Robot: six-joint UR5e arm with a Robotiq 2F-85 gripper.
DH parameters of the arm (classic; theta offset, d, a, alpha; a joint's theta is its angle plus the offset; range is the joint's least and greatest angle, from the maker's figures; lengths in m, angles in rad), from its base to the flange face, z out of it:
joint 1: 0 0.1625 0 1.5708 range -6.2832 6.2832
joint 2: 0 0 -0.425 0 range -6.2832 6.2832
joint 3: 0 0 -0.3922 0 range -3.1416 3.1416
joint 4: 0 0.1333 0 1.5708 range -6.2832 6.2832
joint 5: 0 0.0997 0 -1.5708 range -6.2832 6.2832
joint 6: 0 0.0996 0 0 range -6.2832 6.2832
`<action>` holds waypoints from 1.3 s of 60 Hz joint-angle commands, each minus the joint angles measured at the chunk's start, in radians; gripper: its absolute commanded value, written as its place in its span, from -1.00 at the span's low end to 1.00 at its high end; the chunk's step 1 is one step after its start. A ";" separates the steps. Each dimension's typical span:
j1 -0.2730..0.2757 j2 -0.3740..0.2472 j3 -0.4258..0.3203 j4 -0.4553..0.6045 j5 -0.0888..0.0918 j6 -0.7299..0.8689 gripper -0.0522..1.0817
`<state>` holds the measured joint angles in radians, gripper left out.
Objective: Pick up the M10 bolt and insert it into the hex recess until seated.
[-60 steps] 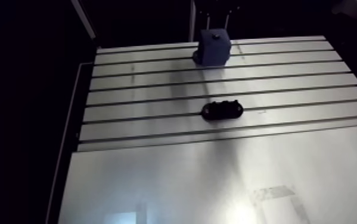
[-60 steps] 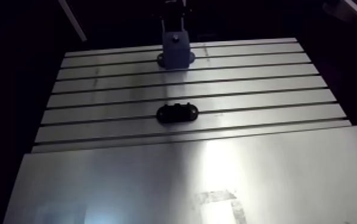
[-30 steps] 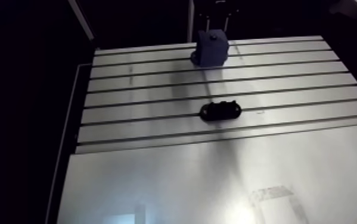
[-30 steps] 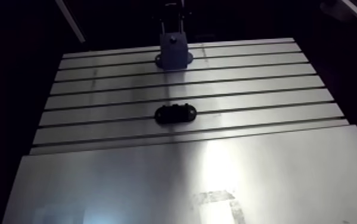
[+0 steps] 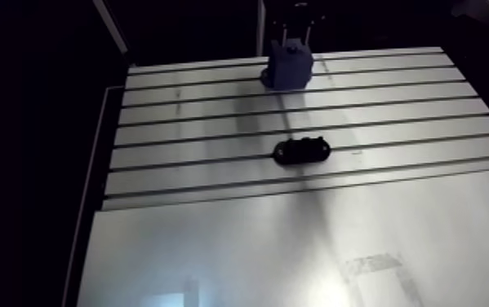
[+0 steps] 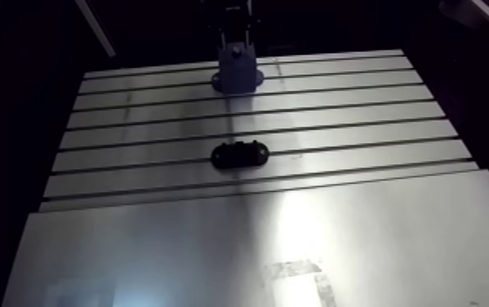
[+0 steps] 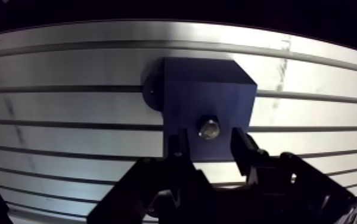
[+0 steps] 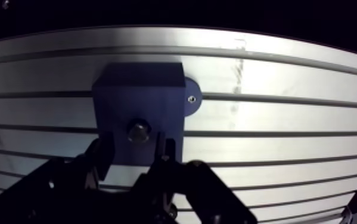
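- At the far edge of the slotted aluminium table [image 5: 198,122] stands a dark blue rectangular block [image 5: 288,67].
- Mid-table sits a black oval fixture [image 5: 302,150], well apart, with open surface between.

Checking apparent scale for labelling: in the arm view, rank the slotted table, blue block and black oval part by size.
Largest: slotted table.
Then: blue block and black oval part, about alike; the block stands farther off, so unranked.

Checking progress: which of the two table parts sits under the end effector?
The blue block with the bolt; the black oval part lies apart, mid-table.
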<state>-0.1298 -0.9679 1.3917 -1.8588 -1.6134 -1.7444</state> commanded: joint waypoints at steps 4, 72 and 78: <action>-0.002 0.001 0.000 -0.001 0.003 -0.001 0.01; -0.002 0.009 0.000 -0.003 0.005 -0.019 0.18; -0.002 0.010 0.000 -0.003 0.004 -0.019 0.19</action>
<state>-0.1325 -0.9596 1.3920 -1.8615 -1.6084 -1.7617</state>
